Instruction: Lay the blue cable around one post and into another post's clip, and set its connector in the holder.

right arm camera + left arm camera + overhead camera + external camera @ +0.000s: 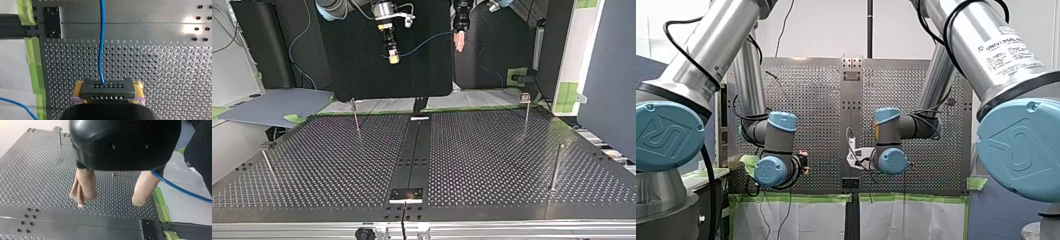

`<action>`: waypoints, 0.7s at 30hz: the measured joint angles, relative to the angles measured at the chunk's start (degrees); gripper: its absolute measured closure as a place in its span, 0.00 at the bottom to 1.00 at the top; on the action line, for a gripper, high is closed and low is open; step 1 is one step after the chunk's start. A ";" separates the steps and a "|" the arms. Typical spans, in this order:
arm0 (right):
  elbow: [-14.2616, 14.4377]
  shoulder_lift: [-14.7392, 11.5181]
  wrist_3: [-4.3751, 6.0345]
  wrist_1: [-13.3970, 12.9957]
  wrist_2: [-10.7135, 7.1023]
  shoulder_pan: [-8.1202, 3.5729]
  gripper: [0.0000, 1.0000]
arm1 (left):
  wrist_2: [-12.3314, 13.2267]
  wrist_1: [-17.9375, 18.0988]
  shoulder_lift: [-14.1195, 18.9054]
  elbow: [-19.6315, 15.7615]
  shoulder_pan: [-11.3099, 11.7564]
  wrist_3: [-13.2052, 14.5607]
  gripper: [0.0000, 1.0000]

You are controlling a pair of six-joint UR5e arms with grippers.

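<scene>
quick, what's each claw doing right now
left claw: open, holding nothing; the blue cable passes beside it
right claw: closed on the connector

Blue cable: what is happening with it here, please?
My right gripper is shut on the dark connector of the blue cable and holds it above the perforated table. From there the cable runs through the air to my left gripper. Its beige fingers stand apart, and the cable runs past one finger, with nothing visible between them. The cable is not yet around any post.
</scene>
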 joint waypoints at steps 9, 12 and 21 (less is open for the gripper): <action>-1.56 -1.57 0.20 1.59 0.12 1.04 1.00 | 0.52 -0.83 1.86 -1.36 -0.73 -1.16 0.00; -3.14 -3.16 0.38 3.17 -0.20 1.32 1.00 | 0.15 -2.14 3.25 -1.47 -0.52 -1.53 0.00; -7.94 -7.96 0.29 7.96 -0.51 0.67 1.00 | -3.97 -6.76 7.86 -0.60 0.48 -3.53 0.00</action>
